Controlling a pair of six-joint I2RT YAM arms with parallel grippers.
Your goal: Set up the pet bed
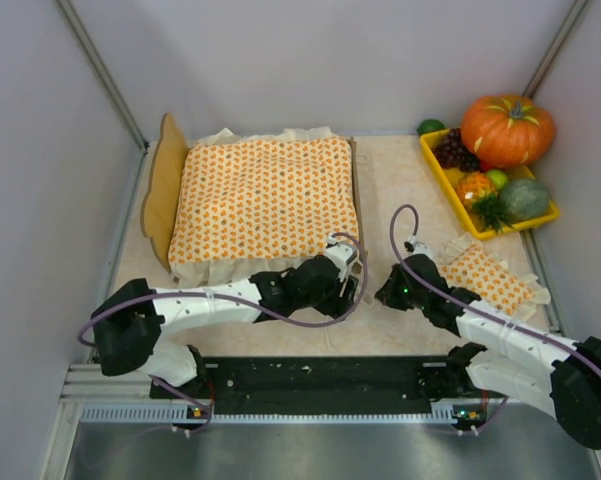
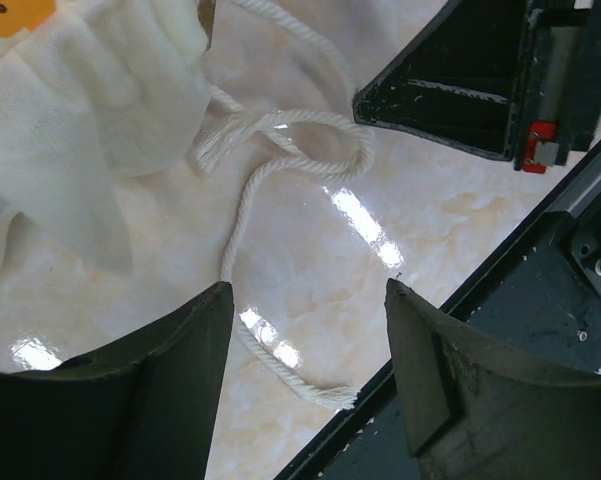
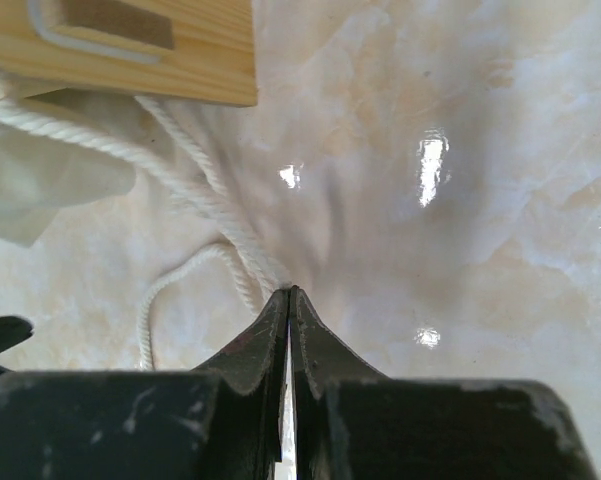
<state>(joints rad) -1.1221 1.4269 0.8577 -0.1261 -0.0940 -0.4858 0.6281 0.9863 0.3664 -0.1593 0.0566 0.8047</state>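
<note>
One step seems left: bed point(image 1: 160, 190) at eleven o'clock wears its bedspread point(image 1: 265, 195); pillow point(image 1: 490, 278) lies apart at four o'clock. Left fingers point(image 2: 130, 400) spread over a cord point(image 2: 280, 165); right fingers point(image 3: 250, 350) clenched on it.

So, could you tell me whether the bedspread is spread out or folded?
Spread out: the bedspread lies flat over the bed, covering most of it.

The top view looks steeply down from behind the arms over the cream marbled desk point(image 1: 400, 190). Wrist views peer closely past the left end effector point(image 2: 308, 285) and right end effector point(image 3: 288, 290), sharing a thin white twisted rope point(image 2: 300, 118).
</note>
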